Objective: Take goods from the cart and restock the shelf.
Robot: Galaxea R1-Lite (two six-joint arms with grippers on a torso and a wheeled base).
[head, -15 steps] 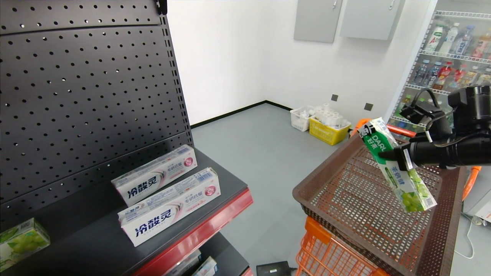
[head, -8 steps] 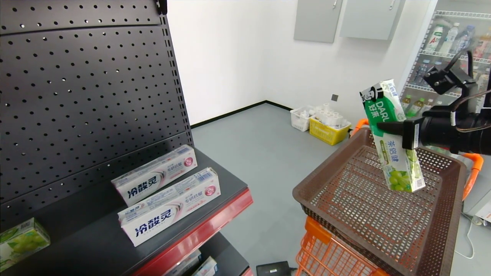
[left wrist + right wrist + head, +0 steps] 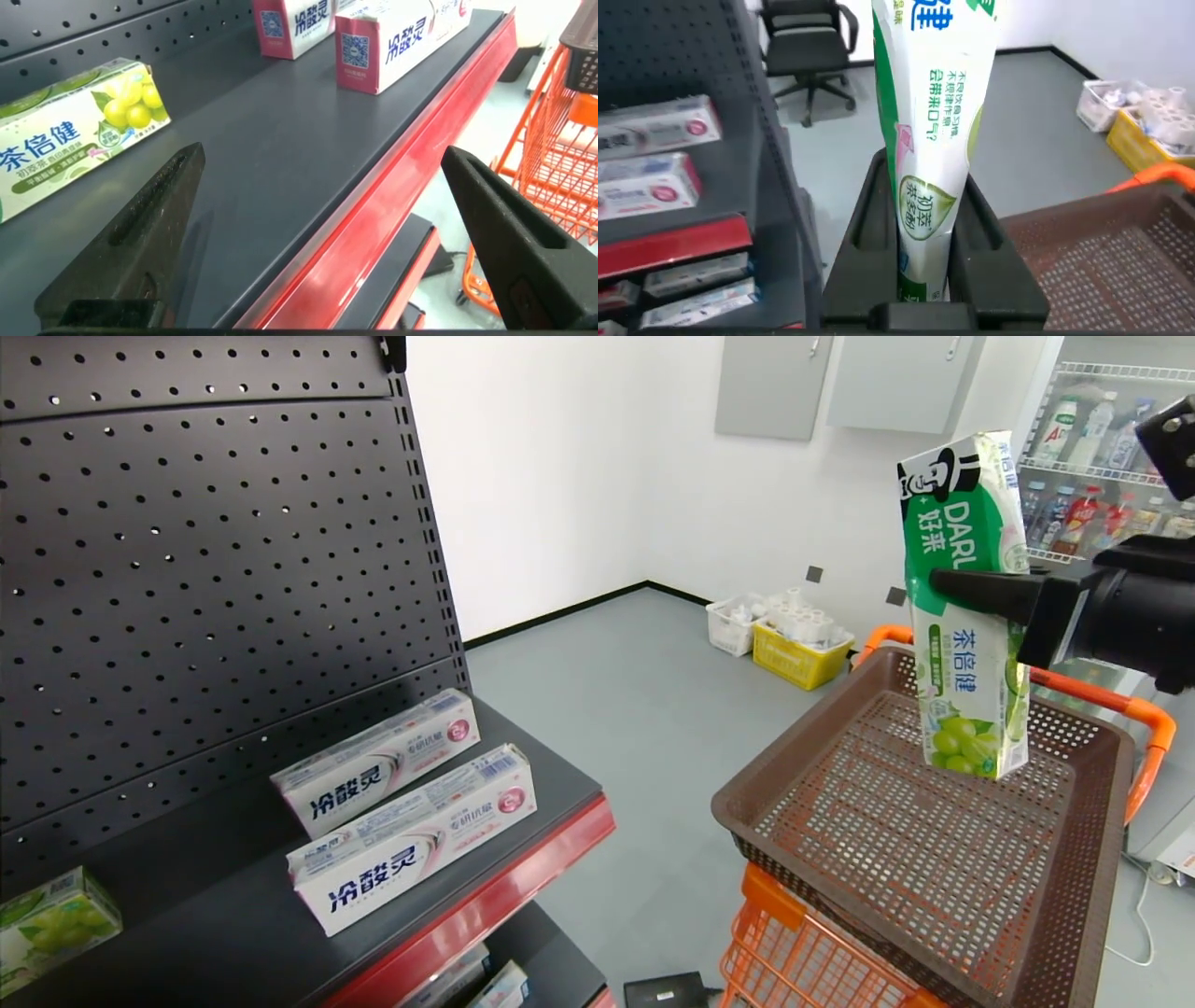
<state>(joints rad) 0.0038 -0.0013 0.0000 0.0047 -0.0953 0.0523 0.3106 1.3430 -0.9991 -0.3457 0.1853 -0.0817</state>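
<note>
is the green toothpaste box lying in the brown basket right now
No, the right gripper holds the green toothpaste box nearly upright in the air above the brown basket.

I see my right gripper (image 3: pixel 926 215) clamped on the green toothpaste box (image 3: pixel 932 103) (brown basket (image 3: pixel 1106 261) nearby, office chair (image 3: pixel 808 47) beyond).

Blk shelf (image 3: pixel 168 915) w/ 2 toothpaste boxes (image 3: pixel 411 840) + green box (image 3: pixel 56 924).

green toothpaste box (image 3: pixel 966 607): glossy printed card | white toothpaste boxes (image 3: pixel 411 835): glossy card | shelf (image 3: pixel 215 924): matt dark metal, glossy red edge | pegboard (image 3: pixel 215 551): matt black perforated metal | basket (image 3: pixel 887 859): brown plastic mesh | cart (image 3: pixel 784 952): orange coated wire
</note>
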